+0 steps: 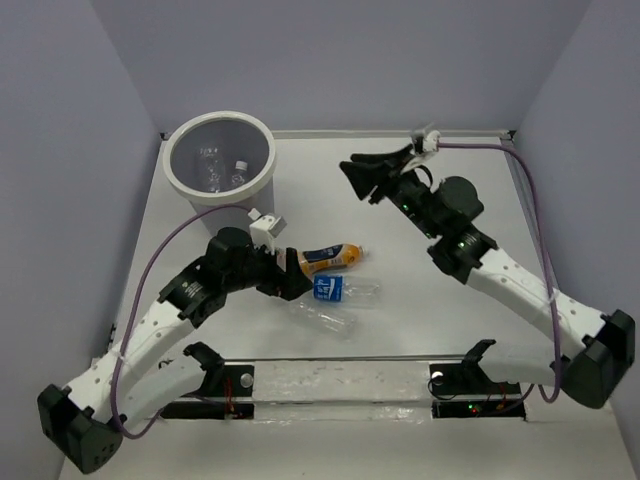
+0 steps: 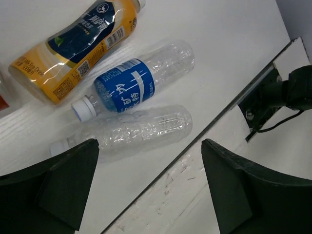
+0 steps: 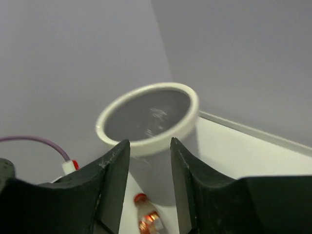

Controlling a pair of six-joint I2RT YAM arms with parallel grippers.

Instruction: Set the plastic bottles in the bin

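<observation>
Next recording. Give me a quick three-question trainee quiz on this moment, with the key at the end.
1. True or false: the bin already has clear bottles inside.
2. Which bottle lies between the orange bottle and the unlabelled clear bottle? A) a green one B) the blue-labelled bottle C) none
3. Fill in: the left gripper hangs over those three bottles with its jaws ____.
Key: 1 true; 2 B; 3 open.

The table [image 1: 330,200] is carrying an orange bottle [image 2: 73,48], a blue-labelled bottle [image 2: 129,87] and a clear bottle [image 2: 136,129], all lying ahead of the left gripper's [image 2: 149,146] jaws; the bin [image 3: 194,109] is standing beyond the right gripper's [image 3: 148,144] jaws.
</observation>
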